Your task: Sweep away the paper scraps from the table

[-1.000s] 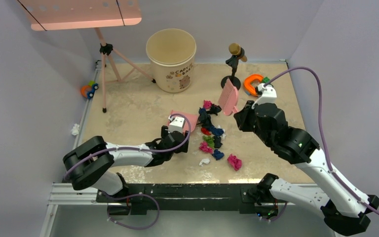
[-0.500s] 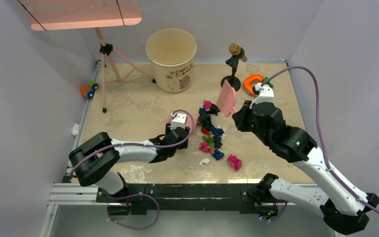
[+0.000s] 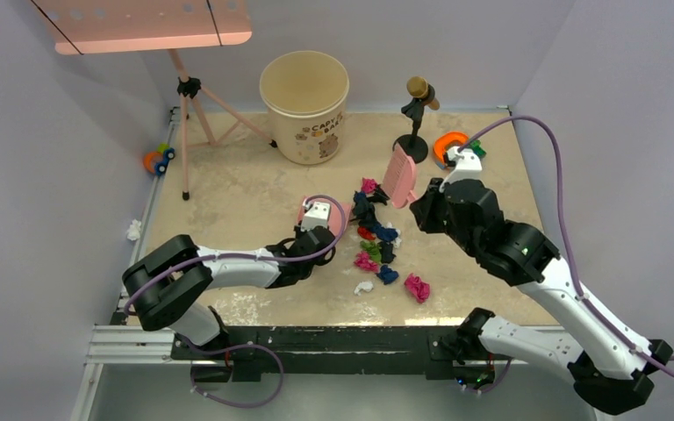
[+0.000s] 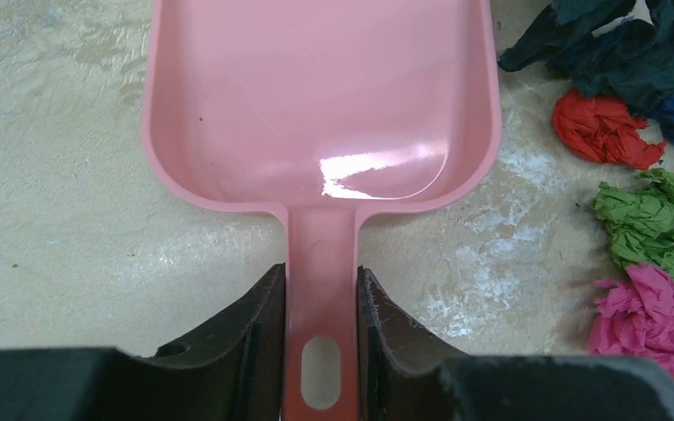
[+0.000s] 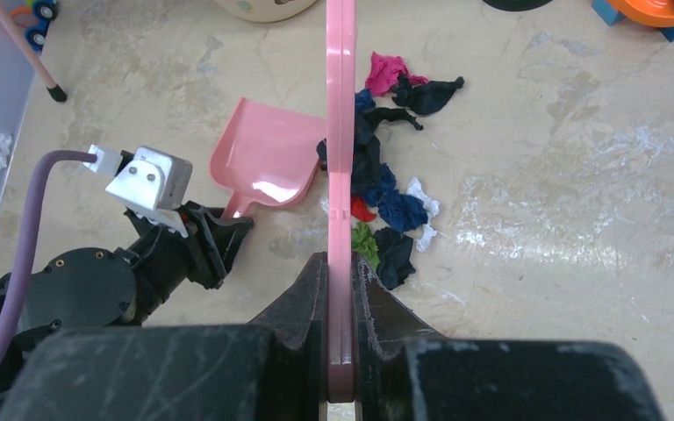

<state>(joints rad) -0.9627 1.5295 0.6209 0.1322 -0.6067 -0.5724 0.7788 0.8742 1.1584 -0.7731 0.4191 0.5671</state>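
- One counter [image 3: 246, 189], beige and speckled, with a metal frame. Its left half is mostly bare between the tripod and the near edge.
- Two arms at the near edge, both reaching toward mid-counter.
- One cream bucket [image 3: 304, 105] stands upright at the far edge. What shows of its inside is plain wall.
- One pink tripod [image 3: 191, 105] at the far left, and one black mic stand [image 3: 416, 114] to the right of the bucket.
- One pink brush [image 5: 340, 105] stands on edge, just right of the pile's far end. The right pincer [image 5: 340, 261] is clenched on its lower part. I cannot tell whether it touches the counter.
- One pink dustpan [image 4: 320, 96] lies flat, its scoop showing bare plastic. The left pincer [image 4: 320, 276] grips its handle from both sides, and the mouth points away from that arm.
- One orange toy [image 3: 446, 145] at the far right corner.
- About twelve scraps [image 3: 367, 210] lie on the counter just right of the dustpan, none in it: black, dark blue, magenta, red, green and white. Most form a loose strip running toward the near edge. A white one and a magenta one lie nearest that edge, a little apart.
- One more white wad [image 3: 133, 230] lies outside the left frame.
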